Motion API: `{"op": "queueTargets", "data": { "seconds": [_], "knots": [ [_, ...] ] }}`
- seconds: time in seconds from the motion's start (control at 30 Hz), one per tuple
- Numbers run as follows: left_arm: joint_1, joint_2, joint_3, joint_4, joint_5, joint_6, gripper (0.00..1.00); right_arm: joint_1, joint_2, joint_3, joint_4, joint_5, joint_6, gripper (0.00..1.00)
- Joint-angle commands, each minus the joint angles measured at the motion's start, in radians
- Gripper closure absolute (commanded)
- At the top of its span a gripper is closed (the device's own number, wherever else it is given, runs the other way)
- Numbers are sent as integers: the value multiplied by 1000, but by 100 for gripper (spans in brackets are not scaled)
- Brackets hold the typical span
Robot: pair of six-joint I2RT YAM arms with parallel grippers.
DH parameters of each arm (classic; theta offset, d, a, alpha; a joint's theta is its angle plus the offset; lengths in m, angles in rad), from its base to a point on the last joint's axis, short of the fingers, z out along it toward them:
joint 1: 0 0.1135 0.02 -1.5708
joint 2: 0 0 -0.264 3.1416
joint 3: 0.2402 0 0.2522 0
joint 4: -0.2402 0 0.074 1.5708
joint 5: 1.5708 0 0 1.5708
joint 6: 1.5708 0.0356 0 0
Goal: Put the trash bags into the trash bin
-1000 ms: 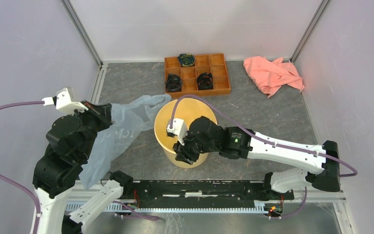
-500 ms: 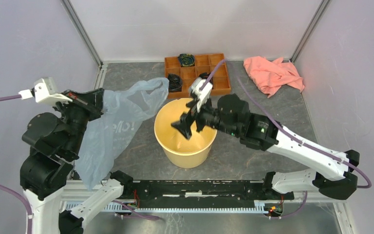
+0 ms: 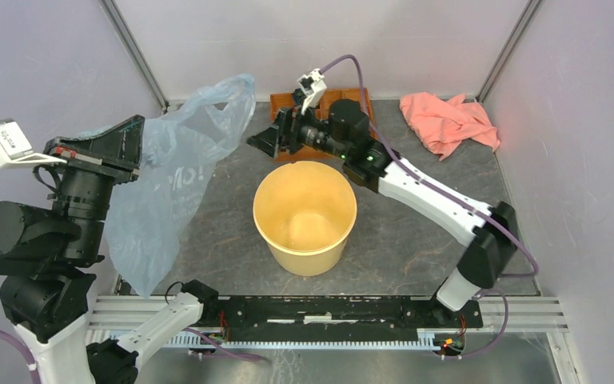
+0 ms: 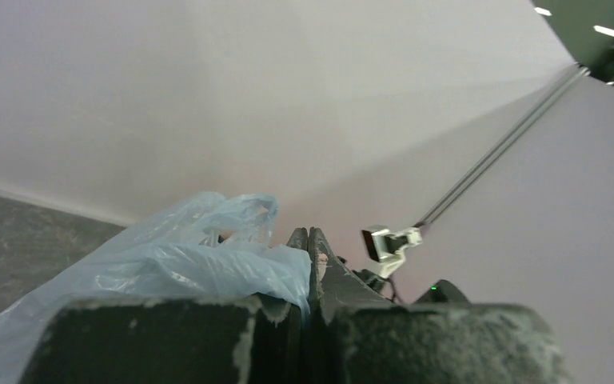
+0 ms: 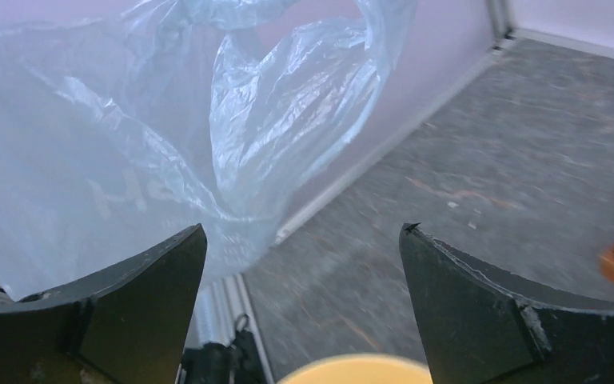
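Note:
The pale blue-grey trash bag hangs in the air at the left, its handle loop reaching toward the back wall. My left gripper is raised high and shut on the bag's upper edge; in the left wrist view the plastic is pinched between the closed jaws of the left gripper. The yellow trash bin stands upright and empty at the centre. My right gripper is open and empty behind the bin, pointing at the bag. The right wrist view shows the bag ahead of the open right gripper and the bin rim below.
An orange-brown compartmented tray sits at the back, mostly hidden behind my right arm. A salmon-pink cloth lies at the back right. Enclosure walls stand close on the left, back and right.
My left gripper rose and lifted the bag off the table. My right gripper left the bin, swung up and back over the tray, and now faces the bag.

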Motion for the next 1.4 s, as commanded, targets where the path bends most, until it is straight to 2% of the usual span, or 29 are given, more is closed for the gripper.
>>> {"op": "queueTargets", "data": {
  "seconds": [0.0, 0.13, 0.2, 0.23, 0.27, 0.33, 0.37, 0.43, 0.53, 0.7, 0.8, 0.97, 1.1, 1.27, 1.37],
  "knots": [
    [0, 14, 28, 112, 72, 17, 98, 17, 97, 125, 261, -111, 186, 2],
    [0, 30, 34, 160, 149, -4, 98, 78, 163, 206, 328, -2, 165, 2],
    [1, 44, 36, 191, 209, -10, 98, 107, 190, 250, 271, 120, 134, 2],
    [1, 53, 41, 205, 253, -13, 98, 119, 197, 261, 237, 189, 123, 7],
    [1, 64, 45, 218, 299, -18, 98, 124, 198, 260, 218, 250, 119, 14],
    [1, 77, 45, 248, 389, -32, 98, 129, 185, 208, 280, 328, 117, 33],
    [1, 79, 42, 263, 437, -36, 98, 128, 173, 189, 316, 340, 109, 47],
    [2, 85, 41, 281, 478, -44, 98, 129, 151, 183, 322, 351, 63, 73],
    [1, 86, 41, 287, 493, -47, 98, 127, 65, 158, 297, 367, -79, 99],
    [2, 93, 14, 326, 489, -66, 98, 127, -117, 106, 192, 250, -308, 100],
    [1, 119, -16, 417, 543, -117, 98, 126, -211, 77, 105, 190, -366, 100],
    [0, 230, -7, 589, 696, -255, 98, 126, -336, 48, 2, 170, -376, 100],
    [1, 285, -37, 707, 742, -361, 98, 127, -458, -35, -41, 220, -353, 100],
    [0, 299, -104, 730, 721, -404, 98, 127, -560, -174, -27, 204, -299, 100],
    [0, 278, -90, 676, 671, -345, 98, 127, -526, -149, -43, 112, -313, 100]
  ]
}}
